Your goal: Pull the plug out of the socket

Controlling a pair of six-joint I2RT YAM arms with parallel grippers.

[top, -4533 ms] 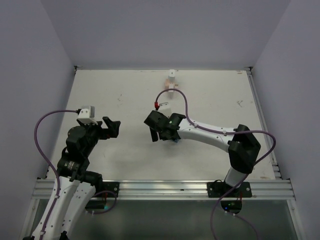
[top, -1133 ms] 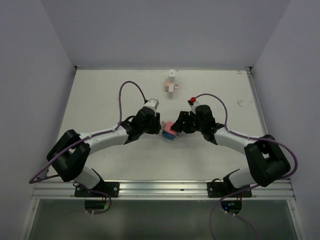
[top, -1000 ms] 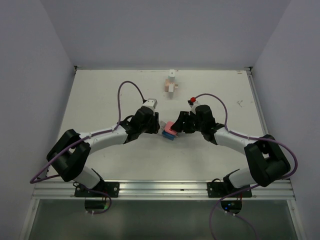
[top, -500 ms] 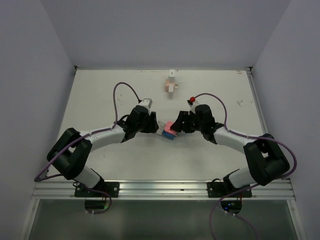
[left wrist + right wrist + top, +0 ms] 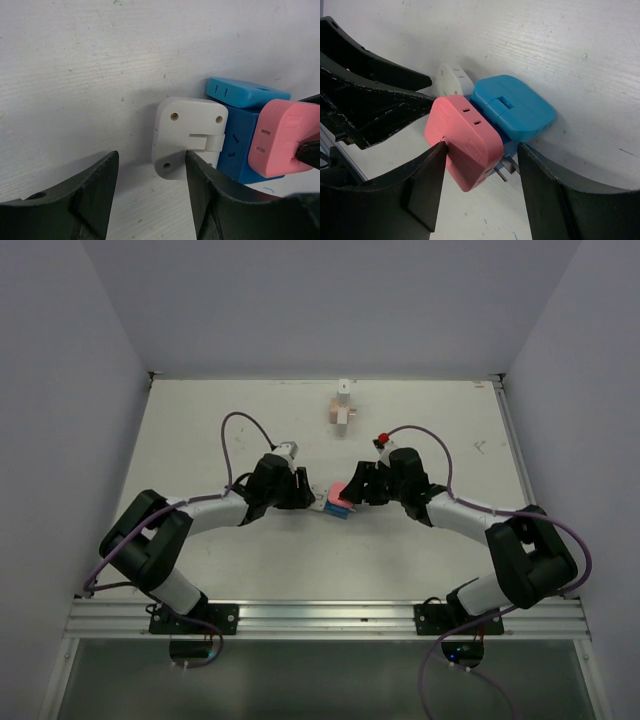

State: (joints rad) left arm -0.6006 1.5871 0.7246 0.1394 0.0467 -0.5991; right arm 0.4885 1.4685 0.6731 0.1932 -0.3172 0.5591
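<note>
Socket cube of blue plastic (image 5: 242,150) lies near the middle of the white surface (image 5: 200,430). It carries a flat white plug (image 5: 187,135) on the side facing my left hand, a rounded pink plug (image 5: 462,147) whose metal prongs partly show, and a blue plug (image 5: 512,107) against another face. My right hand (image 5: 481,146) is closed part way on the socket with its pink plug, gripping it between its fingers. My left hand (image 5: 150,155) is open, with its fingertips just beside the white plug.
</note>
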